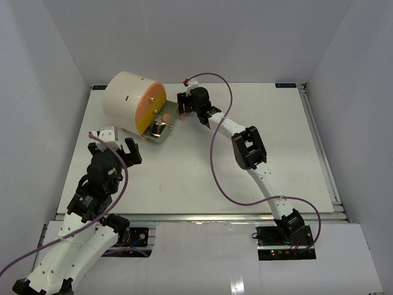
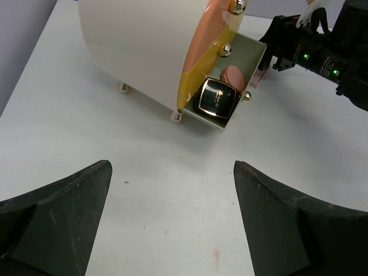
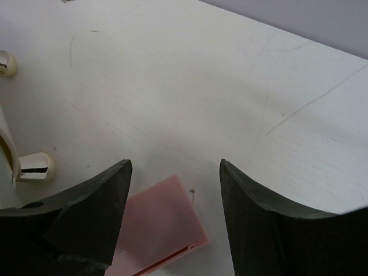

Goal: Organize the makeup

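Open right gripper (image 3: pixel 175 164) is seen over one pink pad (image 3: pixel 164 221); one compact (image 2: pixel 217 98) and a second pad (image 2: pixel 233 75) are shown beyond the open left gripper (image 2: pixel 171 164).

No words, numbers or brand names can be read anywhere in these pictures. The shiny black square compact with a gold rim (image 2: pixel 217 98) lies in the open drawer (image 2: pixel 248 57) of the big cream round box (image 2: pixel 144 46), and the tiny gold mark on its lid is too small to read. The flat pink pad (image 3: pixel 161 224) on the white bench (image 3: pixel 230 86) shows only plain pink.
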`<state>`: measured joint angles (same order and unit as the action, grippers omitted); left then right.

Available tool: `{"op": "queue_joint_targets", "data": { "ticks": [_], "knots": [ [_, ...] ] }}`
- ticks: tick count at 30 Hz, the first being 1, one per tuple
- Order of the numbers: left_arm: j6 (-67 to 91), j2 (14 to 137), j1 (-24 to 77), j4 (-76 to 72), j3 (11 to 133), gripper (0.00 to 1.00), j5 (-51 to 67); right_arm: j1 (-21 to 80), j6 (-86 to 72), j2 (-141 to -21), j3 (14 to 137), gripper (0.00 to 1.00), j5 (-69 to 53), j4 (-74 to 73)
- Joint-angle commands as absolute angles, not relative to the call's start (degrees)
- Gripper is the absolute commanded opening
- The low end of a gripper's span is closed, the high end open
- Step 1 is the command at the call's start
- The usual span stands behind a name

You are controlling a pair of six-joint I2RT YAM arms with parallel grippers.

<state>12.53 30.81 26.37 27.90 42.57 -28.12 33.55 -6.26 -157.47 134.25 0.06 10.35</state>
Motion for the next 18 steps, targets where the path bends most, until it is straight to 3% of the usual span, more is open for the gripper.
{"op": "queue_joint_targets", "data": {
  "ticks": [1, 18],
  "knots": [
    [12.57, 30.87, 26.19, 27.72, 43.36, 0.98, -29.00, 33.54, -6.18, -157.94, 137.23, 0.68, 1.29, 12.98],
    [12.73, 28.53, 26.19, 28.45, 43.74, 0.98, -29.08, 33.24, -5.39, -155.71, 135.27, 0.67, -1.42, 6.85]
  ]
}}
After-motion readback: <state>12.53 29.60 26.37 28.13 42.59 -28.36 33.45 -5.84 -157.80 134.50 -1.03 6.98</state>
